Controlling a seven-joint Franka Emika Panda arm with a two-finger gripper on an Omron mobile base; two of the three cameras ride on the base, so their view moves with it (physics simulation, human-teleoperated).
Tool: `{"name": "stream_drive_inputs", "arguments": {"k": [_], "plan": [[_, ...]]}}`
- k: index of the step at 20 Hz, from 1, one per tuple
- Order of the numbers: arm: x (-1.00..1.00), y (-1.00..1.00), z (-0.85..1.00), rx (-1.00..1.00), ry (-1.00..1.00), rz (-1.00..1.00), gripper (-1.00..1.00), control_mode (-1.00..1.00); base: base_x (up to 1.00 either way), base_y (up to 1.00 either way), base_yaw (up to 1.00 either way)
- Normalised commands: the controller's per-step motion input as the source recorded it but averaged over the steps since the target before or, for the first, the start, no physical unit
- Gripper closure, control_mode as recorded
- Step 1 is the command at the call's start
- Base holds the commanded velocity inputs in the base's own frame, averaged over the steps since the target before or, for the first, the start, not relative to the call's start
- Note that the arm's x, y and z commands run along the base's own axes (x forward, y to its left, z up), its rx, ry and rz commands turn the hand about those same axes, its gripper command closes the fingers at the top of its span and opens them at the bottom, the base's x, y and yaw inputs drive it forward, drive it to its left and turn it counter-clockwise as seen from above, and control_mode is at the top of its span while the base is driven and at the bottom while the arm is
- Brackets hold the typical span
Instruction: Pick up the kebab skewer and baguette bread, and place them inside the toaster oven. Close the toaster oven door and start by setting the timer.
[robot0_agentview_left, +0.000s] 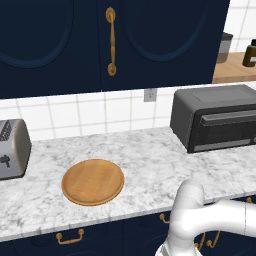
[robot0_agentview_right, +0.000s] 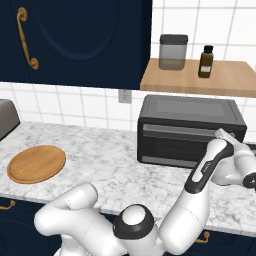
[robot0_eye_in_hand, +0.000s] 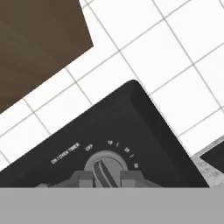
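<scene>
Two finger tips of the gripper (robot0_eye_in_hand: 106, 177) sit pinched on the ridge of the timer knob (robot0_eye_in_hand: 105, 168), one on each side, close to the camera in the hand view; the jaws are narrow, holding that knob; small print beside the dial reads "OFF" and a row of numbers. The knob sits on the dark front panel of the toaster oven (robot0_agentview_right: 192, 131), which stands on the marble counter (robot0_agentview_left: 150, 165) against the white tiled wall (robot0_agentview_left: 90, 112); its door (robot0_agentview_left: 227, 131) is shut, upright, with the bar handle across its top. In the right base view the white arm bends up from below and reaches to the oven's right end, where the hand is cut off by the picture edge. A round wooden plate (robot0_agentview_left: 93, 181) lies bare on the counter, well apart to the left of the oven; a silver toaster (robot0_agentview_left: 12, 149) stands further left; a wooden shelf (robot0_agentview_right: 200, 77) above the oven carries a grey canister (robot0_agentview_right: 173, 51) and a dark bottle (robot0_agentview_right: 205, 61).
</scene>
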Motion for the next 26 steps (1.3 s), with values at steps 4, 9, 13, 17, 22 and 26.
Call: {"name": "stream_drive_inputs", "arguments": {"k": [4,9,13,17,22,26], "plan": [[0.00,0.00,-0.01,0.21,0.00,0.00,1.00,-1.00,0.00,0.00,0.00],[0.02,0.00,-0.01,0.23,0.00,0.00,1.00,-1.00,0.00,0.00,0.00],[0.04,0.00,-0.01,0.24,0.00,0.00,1.00,-1.00,0.00,0.00,0.00],[0.06,0.00,0.00,0.24,0.00,-0.01,1.00,-1.00,0.00,0.00,0.00],[0.10,0.00,0.00,0.23,0.00,-0.01,1.00,-1.00,0.00,0.00,0.00],[0.11,0.00,0.00,0.23,0.00,0.00,1.00,-1.00,0.00,0.00,0.00]]}}
